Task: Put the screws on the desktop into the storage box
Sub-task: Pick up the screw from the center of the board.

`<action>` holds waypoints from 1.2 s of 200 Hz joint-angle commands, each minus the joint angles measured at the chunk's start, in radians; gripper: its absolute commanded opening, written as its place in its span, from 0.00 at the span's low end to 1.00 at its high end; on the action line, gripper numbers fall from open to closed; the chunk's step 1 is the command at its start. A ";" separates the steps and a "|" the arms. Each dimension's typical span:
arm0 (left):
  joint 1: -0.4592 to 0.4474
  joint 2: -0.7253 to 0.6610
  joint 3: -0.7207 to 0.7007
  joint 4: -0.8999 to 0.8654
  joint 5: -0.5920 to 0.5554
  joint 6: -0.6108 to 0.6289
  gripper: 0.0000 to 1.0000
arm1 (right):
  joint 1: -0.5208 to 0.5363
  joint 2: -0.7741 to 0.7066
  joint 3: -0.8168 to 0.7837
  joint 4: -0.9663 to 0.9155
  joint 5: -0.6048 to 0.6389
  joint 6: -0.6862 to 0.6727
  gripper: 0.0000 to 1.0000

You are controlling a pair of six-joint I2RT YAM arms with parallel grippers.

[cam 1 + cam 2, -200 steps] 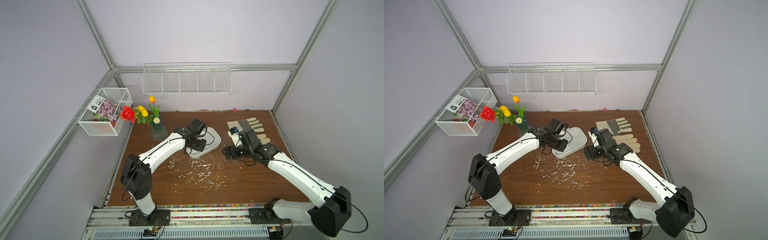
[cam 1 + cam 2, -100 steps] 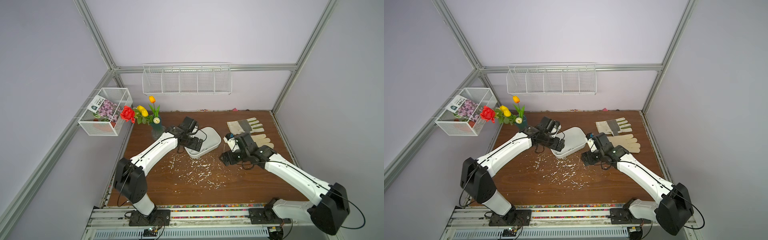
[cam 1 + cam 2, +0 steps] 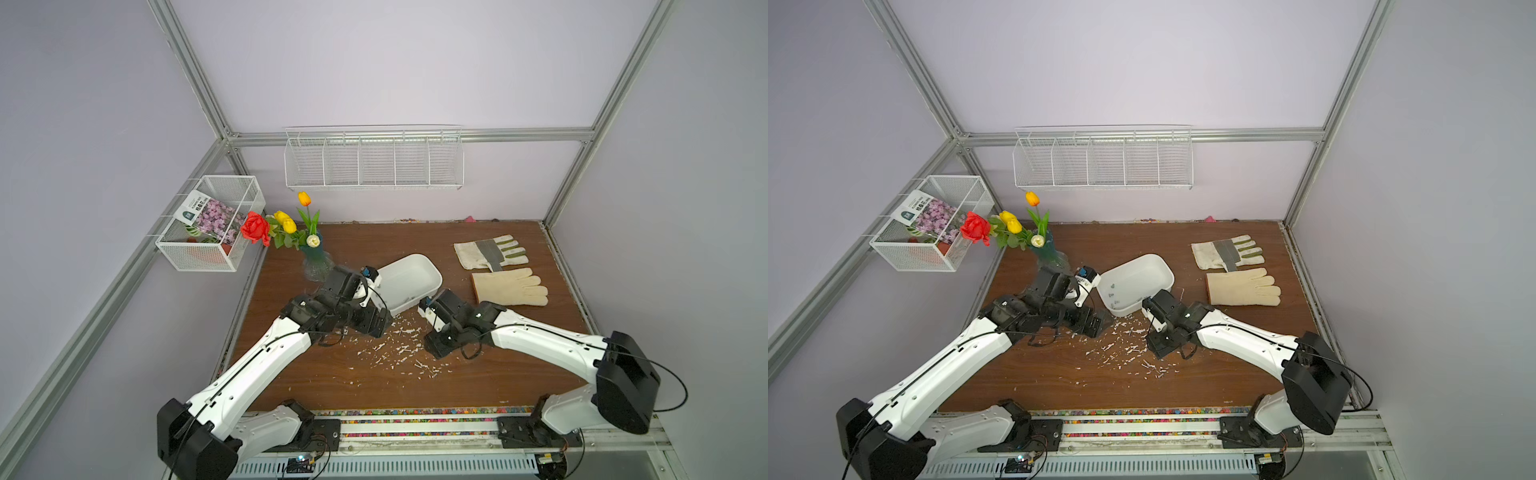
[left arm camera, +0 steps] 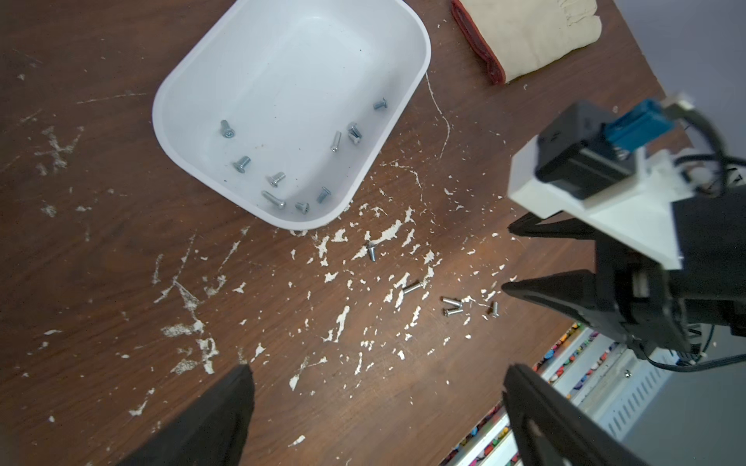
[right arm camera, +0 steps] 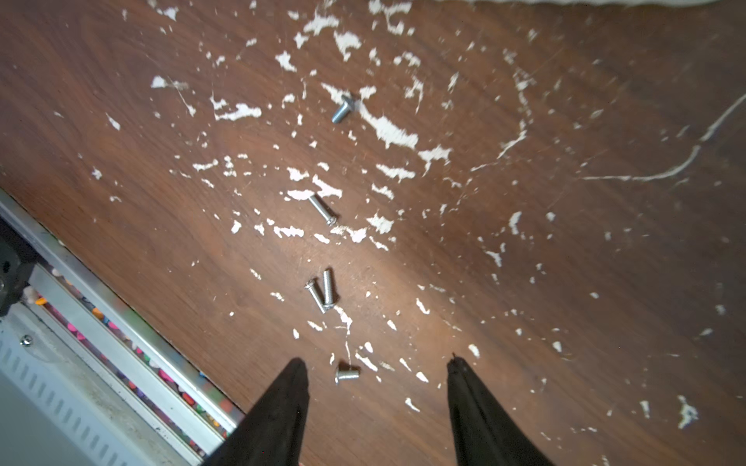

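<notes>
We see right fingers apart around a loose screw on the flecked desk, left fingers wide apart; storage box, gloves and flower vase stand nearby.

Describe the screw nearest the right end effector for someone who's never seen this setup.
On the brown desktop, find the white-flecked patch on the robot's side of the white storage box, where five loose screws lie in a rough line. It is the short screw at the line's far end from the box, alone between the tips of the open right end effector.
</notes>
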 commanded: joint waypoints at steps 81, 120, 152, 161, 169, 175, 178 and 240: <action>0.004 -0.024 -0.114 0.129 0.099 -0.052 1.00 | 0.090 0.126 0.007 0.055 0.010 0.074 0.37; 0.004 -0.021 -0.118 0.134 0.107 -0.050 0.99 | 0.104 0.164 0.012 0.069 0.011 0.075 0.33; 0.004 -0.013 -0.121 0.140 0.121 -0.049 0.98 | 0.109 0.196 0.017 0.085 0.000 0.076 0.31; 0.004 -0.009 -0.120 0.140 0.124 -0.049 0.98 | 0.112 0.203 0.021 0.086 0.000 0.076 0.31; 0.003 -0.007 -0.120 0.140 0.125 -0.049 0.98 | 0.115 0.209 0.023 0.084 0.002 0.076 0.31; 0.004 -0.006 -0.120 0.140 0.126 -0.048 0.98 | 0.117 0.213 0.025 0.084 0.003 0.076 0.31; 0.005 -0.006 -0.120 0.140 0.126 -0.049 0.98 | 0.119 0.214 0.025 0.084 0.003 0.074 0.31; 0.003 0.015 -0.116 0.137 0.147 -0.044 0.98 | 0.124 0.243 0.037 0.080 0.016 0.070 0.29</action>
